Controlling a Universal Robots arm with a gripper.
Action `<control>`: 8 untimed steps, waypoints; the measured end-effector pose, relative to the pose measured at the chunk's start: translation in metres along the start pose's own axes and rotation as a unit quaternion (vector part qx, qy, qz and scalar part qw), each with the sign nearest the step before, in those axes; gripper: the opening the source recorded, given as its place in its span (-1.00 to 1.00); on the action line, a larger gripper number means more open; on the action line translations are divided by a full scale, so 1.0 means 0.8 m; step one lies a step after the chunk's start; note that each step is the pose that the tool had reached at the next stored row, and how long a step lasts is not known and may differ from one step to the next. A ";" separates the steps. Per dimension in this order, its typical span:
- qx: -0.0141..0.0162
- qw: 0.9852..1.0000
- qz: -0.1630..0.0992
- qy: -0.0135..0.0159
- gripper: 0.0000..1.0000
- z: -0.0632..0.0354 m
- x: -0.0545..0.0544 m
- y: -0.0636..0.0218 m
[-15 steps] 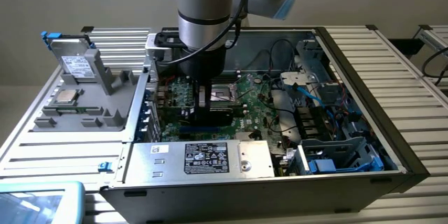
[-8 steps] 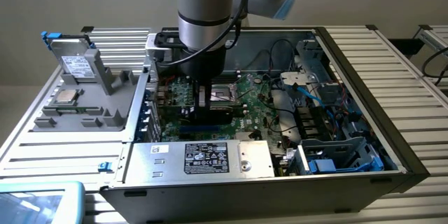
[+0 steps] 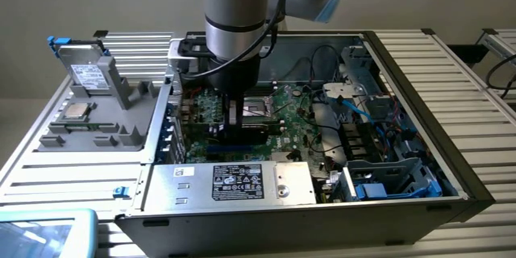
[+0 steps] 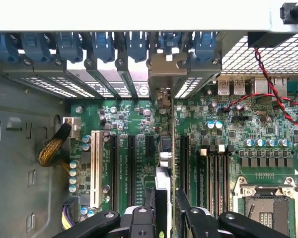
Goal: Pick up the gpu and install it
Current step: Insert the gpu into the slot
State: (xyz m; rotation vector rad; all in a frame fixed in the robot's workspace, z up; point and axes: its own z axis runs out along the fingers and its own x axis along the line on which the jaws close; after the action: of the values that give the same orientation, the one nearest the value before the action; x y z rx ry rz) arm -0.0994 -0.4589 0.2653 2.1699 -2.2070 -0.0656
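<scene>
Slatted table [image 3: 475,83] carries an open case [image 3: 282,225]. Arm [image 3: 234,4] reaches down into it, above the motherboard [image 4: 124,114]. Gpu [image 4: 163,173] stands edge-on over the expansion slots, its silver bracket [image 4: 165,67] at the rear wall. Fingers [image 4: 183,206] clamp the gpu, one on each side.

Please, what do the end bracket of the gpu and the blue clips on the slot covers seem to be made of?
End bracket of the gpu: probably bare sheet metal, dull silver-grey, with a sharply folded tab. Blue clips: likely moulded plastic, even saturated blue, rounded shapes, slight gloss.
</scene>
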 end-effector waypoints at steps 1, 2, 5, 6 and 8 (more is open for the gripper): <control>0.000 1.000 0.000 0.000 -0.45 0.001 0.000 0.000; 0.000 1.000 0.000 -0.001 -0.45 0.001 0.000 0.000; 0.000 1.000 0.000 -0.004 -0.45 0.002 0.000 0.000; 0.000 1.000 0.000 -0.005 -0.45 0.004 0.000 0.000; 0.000 1.000 0.000 -0.007 -0.45 0.004 0.000 0.000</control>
State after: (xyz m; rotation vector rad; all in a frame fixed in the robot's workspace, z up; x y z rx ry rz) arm -0.0995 -0.4589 0.2618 2.1771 -2.2135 -0.0818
